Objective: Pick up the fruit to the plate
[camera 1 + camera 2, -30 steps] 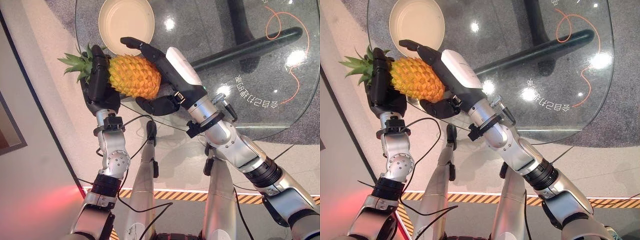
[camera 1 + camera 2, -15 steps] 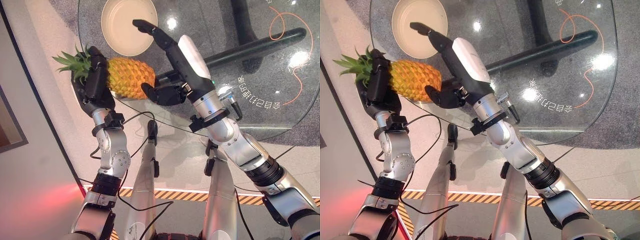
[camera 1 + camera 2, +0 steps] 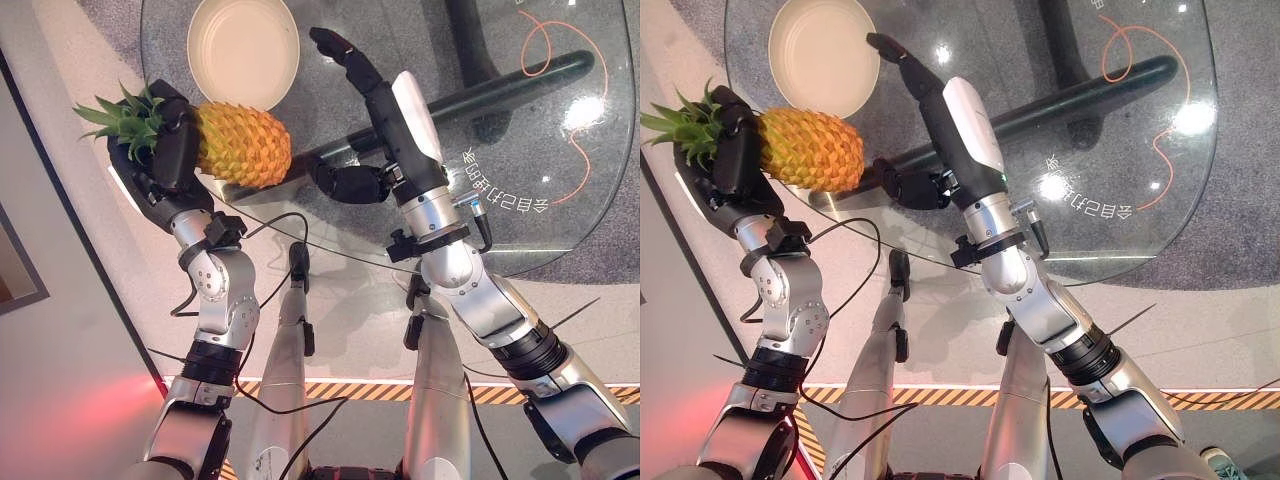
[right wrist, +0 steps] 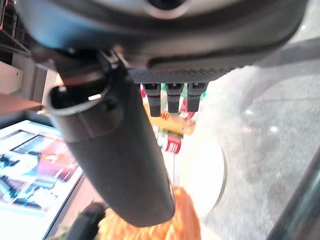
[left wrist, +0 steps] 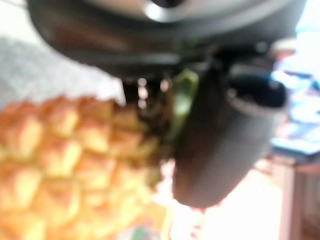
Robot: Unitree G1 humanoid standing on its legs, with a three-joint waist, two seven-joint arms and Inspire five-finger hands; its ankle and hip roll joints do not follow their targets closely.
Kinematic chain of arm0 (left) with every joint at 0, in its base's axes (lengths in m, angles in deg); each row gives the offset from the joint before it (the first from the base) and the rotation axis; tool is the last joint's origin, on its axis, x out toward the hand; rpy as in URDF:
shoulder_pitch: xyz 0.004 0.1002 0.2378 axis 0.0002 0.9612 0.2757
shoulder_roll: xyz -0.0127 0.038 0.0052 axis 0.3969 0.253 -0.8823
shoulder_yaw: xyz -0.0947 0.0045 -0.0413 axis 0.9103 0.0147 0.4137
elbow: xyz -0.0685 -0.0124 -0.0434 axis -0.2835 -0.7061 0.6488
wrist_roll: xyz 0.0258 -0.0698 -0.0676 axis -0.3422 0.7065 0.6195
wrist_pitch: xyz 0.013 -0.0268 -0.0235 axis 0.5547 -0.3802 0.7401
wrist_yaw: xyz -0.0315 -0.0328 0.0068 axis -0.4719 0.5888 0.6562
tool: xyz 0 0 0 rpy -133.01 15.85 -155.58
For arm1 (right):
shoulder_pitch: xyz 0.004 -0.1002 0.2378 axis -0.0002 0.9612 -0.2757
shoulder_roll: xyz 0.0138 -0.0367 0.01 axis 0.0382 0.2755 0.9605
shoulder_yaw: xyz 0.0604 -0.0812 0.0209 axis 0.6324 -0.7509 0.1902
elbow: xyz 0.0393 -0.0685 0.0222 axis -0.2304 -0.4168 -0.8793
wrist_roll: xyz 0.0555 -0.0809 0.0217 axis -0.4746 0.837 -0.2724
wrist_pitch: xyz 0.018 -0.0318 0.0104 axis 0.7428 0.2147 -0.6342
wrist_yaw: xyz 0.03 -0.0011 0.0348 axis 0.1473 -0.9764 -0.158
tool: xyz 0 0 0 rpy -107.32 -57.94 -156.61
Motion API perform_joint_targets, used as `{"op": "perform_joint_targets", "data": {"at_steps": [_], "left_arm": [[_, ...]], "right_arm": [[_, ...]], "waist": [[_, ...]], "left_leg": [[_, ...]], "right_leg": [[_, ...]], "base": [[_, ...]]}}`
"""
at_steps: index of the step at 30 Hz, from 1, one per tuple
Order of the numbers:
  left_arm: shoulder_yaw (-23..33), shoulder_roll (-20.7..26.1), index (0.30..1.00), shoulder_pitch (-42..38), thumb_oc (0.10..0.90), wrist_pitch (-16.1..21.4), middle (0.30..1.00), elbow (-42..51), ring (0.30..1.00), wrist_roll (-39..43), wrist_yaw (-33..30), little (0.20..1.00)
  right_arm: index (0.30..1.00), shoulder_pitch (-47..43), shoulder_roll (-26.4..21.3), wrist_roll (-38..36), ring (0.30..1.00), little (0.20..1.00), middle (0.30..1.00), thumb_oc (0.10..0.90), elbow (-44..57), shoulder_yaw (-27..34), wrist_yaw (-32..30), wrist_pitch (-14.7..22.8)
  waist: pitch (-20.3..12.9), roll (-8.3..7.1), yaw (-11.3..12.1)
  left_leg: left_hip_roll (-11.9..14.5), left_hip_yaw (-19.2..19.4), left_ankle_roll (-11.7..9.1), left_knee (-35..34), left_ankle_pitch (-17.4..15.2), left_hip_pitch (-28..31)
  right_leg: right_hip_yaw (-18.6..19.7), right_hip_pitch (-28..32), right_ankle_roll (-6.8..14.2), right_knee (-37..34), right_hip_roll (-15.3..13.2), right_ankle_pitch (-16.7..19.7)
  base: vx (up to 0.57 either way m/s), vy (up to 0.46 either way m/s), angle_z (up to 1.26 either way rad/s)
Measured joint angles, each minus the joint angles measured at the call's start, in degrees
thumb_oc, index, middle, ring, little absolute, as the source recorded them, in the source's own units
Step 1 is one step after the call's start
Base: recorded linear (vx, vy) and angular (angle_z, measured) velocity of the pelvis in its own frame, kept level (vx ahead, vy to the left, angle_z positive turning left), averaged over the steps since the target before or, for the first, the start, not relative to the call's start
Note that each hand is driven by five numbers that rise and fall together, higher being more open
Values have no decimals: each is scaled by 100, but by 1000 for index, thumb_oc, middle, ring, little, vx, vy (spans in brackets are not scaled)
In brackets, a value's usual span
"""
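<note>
The left robot hand (image 3: 160, 165) is curled around the pineapple (image 3: 240, 148) near its leaves, beside the plate (image 3: 243, 50). It looks heavy and rough; the body gives firmer hold. The right robot hand (image 3: 385, 110) is spread.

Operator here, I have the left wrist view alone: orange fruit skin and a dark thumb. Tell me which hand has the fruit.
Observer: The left hand grips the yellow-orange pineapple at its green leafy crown end.
Operator: Report the right hand.
Observer: The right hand is open and apart from the pineapple, fingers stretched out above the round glass table.
Operator: Locate the plate.
Observer: The round cream plate sits on the glass just beyond the pineapple, with nothing on it.
</note>
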Motion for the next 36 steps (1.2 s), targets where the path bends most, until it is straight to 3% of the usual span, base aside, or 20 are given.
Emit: {"op": "perform_joint_targets", "data": {"at_steps": [11, 20, 25, 36], "left_arm": [[153, 213, 300, -330, 100, 381, 300, -231, 300, -920, -597, 200], [276, 577, 300, -469, 100, 407, 300, -899, 300, -1555, -1179, 200], [395, 740, 300, -697, 100, 454, 300, -1219, 300, -1729, -1557, 200], [325, 1475, 300, -1710, 100, 594, 300, -2447, 300, -1937, -2217, 200]], "right_arm": [[900, 778, -17, -232, 900, 900, 900, 800, -1088, 820, -1127, 84], [900, 1144, -131, -291, 900, 900, 900, 800, -2138, 1333, -2168, 358], [900, 1151, -153, -845, 900, 900, 900, 800, -2817, 1600, -2527, 424], [900, 961, -114, -2501, 900, 900, 900, 800, -4571, 1637, -2799, 967]], "waist": [[3, -15, -194], [5, -102, -366], [5, -103, -379], [26, -197, -505]], "left_leg": [[30, 66, 1, 5, -1, 17], [88, 186, 16, -4, -22, 133], [144, 203, 20, -16, -37, 121], [184, 220, -28, -109, -4, 96]], "right_leg": [[47, 13, -1, -68, 38, 56], [182, 37, -1, -103, 113, 116], [186, 42, -6, -197, 175, 153], [168, 30, -7, -321, 218, 194]], "base": [[-6, 50, -2], [-7, 11, -7], [-9, 5, -5], [-1, -2, 0]]}}
